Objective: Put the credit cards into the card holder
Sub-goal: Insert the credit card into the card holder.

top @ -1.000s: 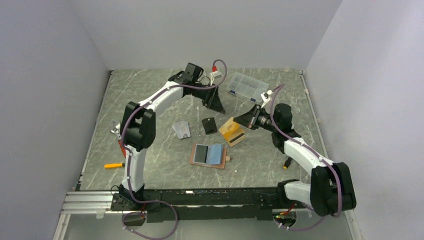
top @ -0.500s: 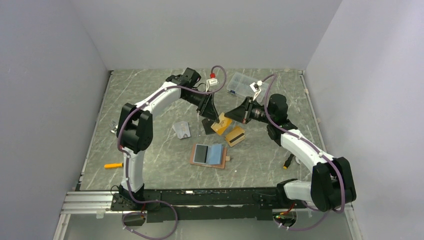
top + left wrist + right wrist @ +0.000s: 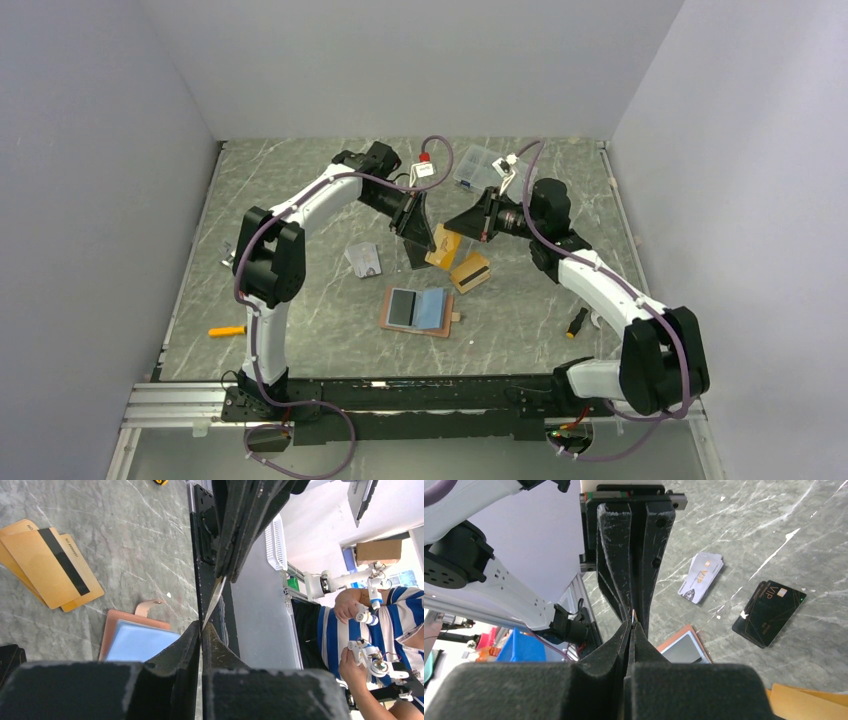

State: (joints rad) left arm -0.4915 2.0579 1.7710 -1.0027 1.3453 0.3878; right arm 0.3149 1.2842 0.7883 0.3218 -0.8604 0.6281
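Observation:
An orange-gold credit card [image 3: 443, 249] hangs above the table, edge-on in both wrist views. My left gripper [image 3: 428, 243] [image 3: 201, 630] is shut on one edge of that card [image 3: 214, 596]. My right gripper [image 3: 456, 228] [image 3: 631, 622] is shut on the opposite edge, facing the left one. More orange-gold cards [image 3: 470, 272] [image 3: 50, 567], the top one with a black stripe, lie overlapped on the table. A silver-grey card [image 3: 364, 260] [image 3: 701, 577] lies to the left. The tan card holder [image 3: 420, 310] [image 3: 135, 635] [image 3: 684, 647] lies open with its blue-grey pockets up.
A black card [image 3: 769, 612] [image 3: 414, 258] lies on the table below the left gripper. A clear plastic box [image 3: 482, 165] stands at the back. An orange-handled tool [image 3: 228, 331] lies at the left front and a small black and yellow item [image 3: 577, 322] at the right.
My right gripper has lifted one orange-gold card off the table and carried it left. My left gripper has swung over to it and closed on the card's other edge.

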